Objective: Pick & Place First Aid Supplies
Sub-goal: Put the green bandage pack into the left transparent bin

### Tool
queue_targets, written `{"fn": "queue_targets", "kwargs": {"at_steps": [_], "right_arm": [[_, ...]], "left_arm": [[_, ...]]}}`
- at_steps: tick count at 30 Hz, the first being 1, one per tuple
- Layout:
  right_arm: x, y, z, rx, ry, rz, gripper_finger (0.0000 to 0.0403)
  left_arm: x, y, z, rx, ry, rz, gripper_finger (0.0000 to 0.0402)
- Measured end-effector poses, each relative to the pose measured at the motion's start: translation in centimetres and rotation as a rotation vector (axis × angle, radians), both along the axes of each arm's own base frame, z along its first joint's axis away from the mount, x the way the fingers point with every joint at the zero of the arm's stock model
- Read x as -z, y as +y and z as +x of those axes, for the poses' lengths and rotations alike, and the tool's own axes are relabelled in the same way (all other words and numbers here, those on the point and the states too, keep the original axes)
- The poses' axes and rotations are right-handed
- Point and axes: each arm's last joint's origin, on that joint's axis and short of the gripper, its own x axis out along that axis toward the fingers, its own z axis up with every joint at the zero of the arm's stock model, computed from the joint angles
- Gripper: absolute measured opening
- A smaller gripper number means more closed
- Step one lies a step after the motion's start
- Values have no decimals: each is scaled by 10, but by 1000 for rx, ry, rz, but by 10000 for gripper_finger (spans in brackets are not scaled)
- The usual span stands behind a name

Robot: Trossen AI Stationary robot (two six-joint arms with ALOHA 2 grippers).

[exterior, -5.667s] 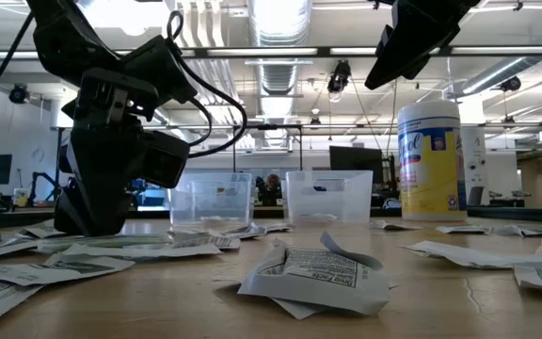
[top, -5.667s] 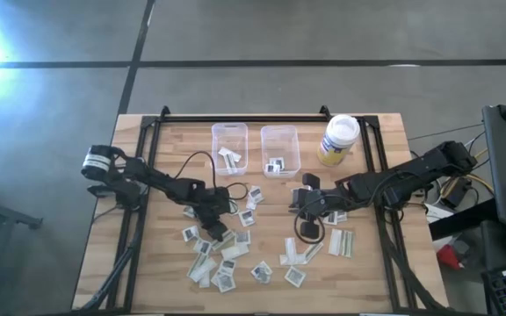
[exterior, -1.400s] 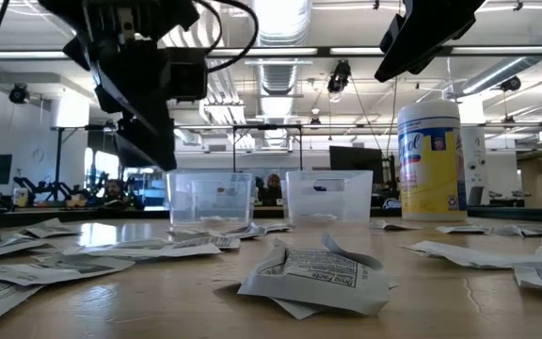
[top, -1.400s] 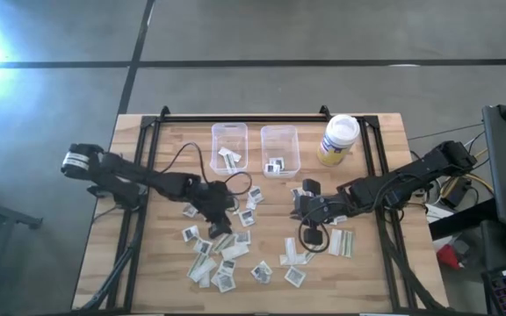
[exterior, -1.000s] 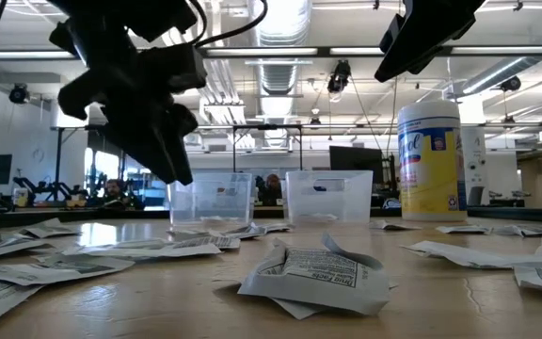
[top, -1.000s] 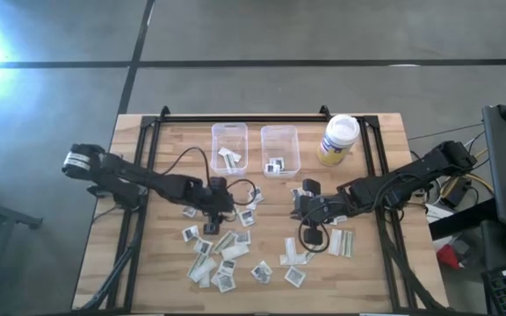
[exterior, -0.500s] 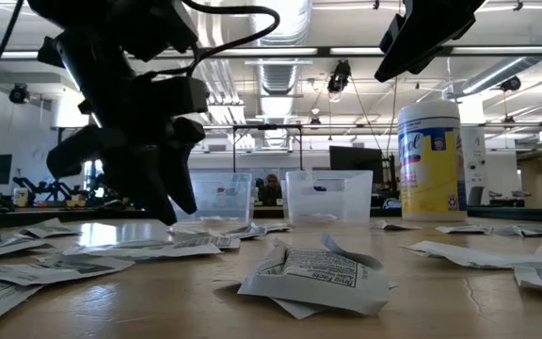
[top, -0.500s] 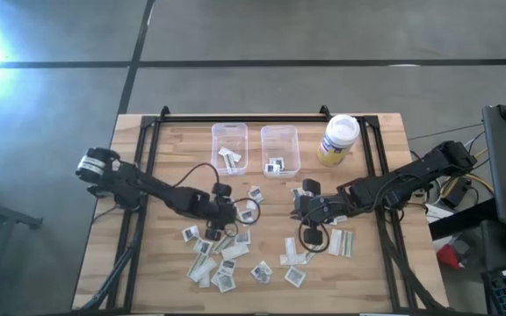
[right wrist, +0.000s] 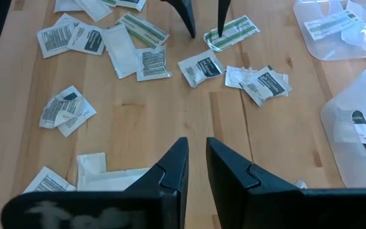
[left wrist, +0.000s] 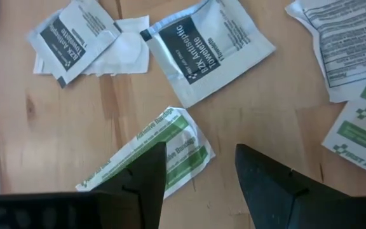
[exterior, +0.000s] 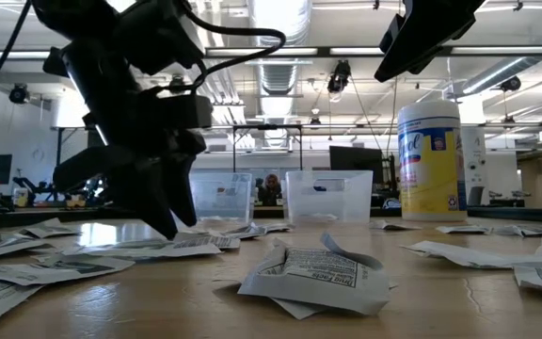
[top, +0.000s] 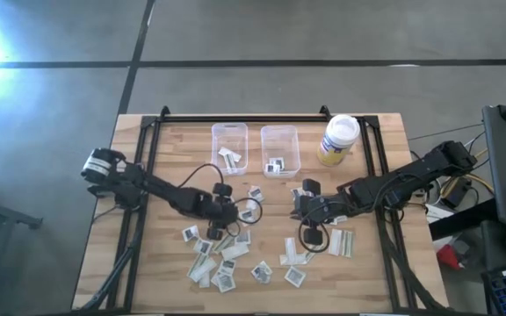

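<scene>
The left gripper [left wrist: 199, 168] stands wide and empty just above the bench [top: 148, 263] mid-area, its fingers [left wrist: 146, 172] straddling one end of a green-striped strip [left wrist: 170, 143]. Packets [top: 227, 259] lie scattered around it; two nearby read "BZK Antiseptic Towelette" [left wrist: 205, 48]. The right gripper [right wrist: 196, 166] hovers right of centre, fingers narrow, holding nothing. Near the far edge stand two bins [top: 280, 149] with a few packets, and a jar [top: 338, 139] toward the far right corner.
</scene>
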Motion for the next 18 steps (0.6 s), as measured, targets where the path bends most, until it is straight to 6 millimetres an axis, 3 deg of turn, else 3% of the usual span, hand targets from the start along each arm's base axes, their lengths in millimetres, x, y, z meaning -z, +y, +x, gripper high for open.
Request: {"fn": "queue_targets", "kwargs": {"at_steps": [5, 18], "right_arm": [[0, 0, 0, 0, -1, 0, 52], [0, 0, 0, -2, -1, -2, 52]], "left_arm": [[3, 7, 2, -24, 10, -12, 178], [25, 14, 2, -40, 88, -16, 122]]}}
